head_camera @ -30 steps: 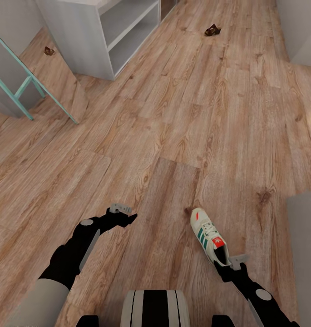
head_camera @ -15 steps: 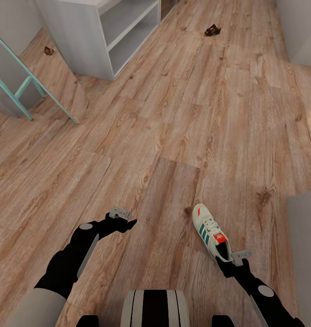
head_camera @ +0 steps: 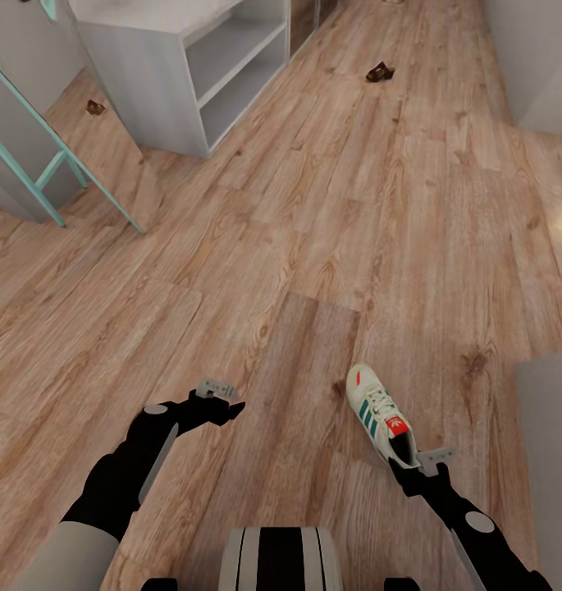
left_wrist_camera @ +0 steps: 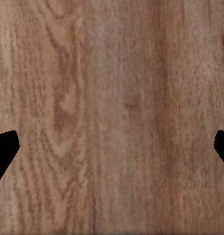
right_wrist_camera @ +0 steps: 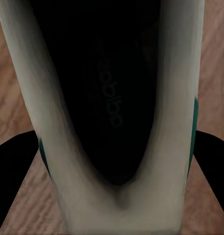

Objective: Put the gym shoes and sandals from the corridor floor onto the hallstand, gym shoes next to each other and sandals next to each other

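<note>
A: Nearest first. The right gripper has the gym shoe by the heel. From the right wrist view, the dark fingers sit either side of the heel, pressed against it. I'd call that clamped on the shoe.

B: Is the shoe off the floor?

A: Can't tell for certain. It tilts toe-forward, red patch showing at the toe, so it looks lifted at least at the front. My advice for the carry: a heel-only hold lets the toe swing, so keep the wrist slow and level, and set it sole-down on the rack.

B: And the left gripper?

A: Fingers spread wide, nothing between them. It hangs over bare planks; the left wrist view gives only wood grain with the fingertips at the edges.

B: Surface?

A: The corridor floor is light brown plank, smooth, well lit. A grey block stands just beside the right arm.

B: Further off?

A: The hallstand, pale grey, open low shelves, stands well ahead on the left. A teal frame leans near it. One sandal lies on the floor far ahead; a small brown thing beyond the frame may be the other, too small to say.
</note>
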Controlling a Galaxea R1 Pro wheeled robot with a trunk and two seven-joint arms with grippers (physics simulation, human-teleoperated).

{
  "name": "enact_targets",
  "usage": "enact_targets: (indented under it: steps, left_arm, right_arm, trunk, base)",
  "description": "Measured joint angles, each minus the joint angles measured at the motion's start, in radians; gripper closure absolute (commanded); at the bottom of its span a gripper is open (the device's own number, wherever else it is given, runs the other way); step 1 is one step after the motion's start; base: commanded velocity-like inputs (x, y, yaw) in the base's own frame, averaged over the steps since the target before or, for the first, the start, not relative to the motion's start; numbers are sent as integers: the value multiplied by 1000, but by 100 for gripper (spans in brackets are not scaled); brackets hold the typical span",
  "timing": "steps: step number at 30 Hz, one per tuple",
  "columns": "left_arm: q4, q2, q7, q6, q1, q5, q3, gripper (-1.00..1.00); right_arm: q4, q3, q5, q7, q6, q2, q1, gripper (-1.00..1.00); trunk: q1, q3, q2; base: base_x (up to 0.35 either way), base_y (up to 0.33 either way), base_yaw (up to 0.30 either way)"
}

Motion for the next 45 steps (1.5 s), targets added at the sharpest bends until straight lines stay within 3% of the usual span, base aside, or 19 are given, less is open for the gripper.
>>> enact_targets:
  steps: [14, 21, 24, 30, 33, 38, 42, 45]
  left_arm:
    - [13, 4, 6, 1, 10, -1, 2, -100]
    - [39, 11, 117, -8, 87, -1, 3, -100]
    - [55, 11, 161, -49, 125, -1, 3, -100]
    - [159, 11, 273, -267, 204, 2, 4, -100]
    - [257, 11, 348, -392, 232, 8, 5, -100]
    - [434, 10, 410, -592, 246, 27, 15, -100]
    - [602, 9, 434, -774, 249, 69, 59, -100]
    - [756, 9, 441, -912, 251, 105, 97, -100]
  right_arm:
    - [1, 0, 0, 0, 0, 2, 0, 100]
    - [9, 0, 1, 0, -1, 3, 0, 100]
    - [12, 1, 1, 0, -1, 3, 0, 100]
    - [53, 2, 1, 0, -4, 4, 1, 100]
    - [92, 2, 1, 1, -10, 5, 1, 100]
    - [163, 3, 1, 2, -49, 11, 1, 100]
    - [258, 4, 1, 3, -148, 13, 1, 100]
    - [402, 7, 1, 1, -319, 13, 2, 100]
  trunk:
    - [-6, 76, 3]
    - [-9, 114, 5]
    - [-11, 130, 6]
    - [-13, 163, 7]
    - [-15, 179, 8]
    - [-17, 206, 9]
    - [-19, 228, 10]
    - [-20, 244, 11]
  base:
    - [0, 0, 0]
    - [0, 0, 0]
    - [0, 0, 0]
    - [0, 0, 0]
    - [0, 0, 0]
    - [0, 0, 0]
    - [0, 0, 0]
    - [0, 0, 0]
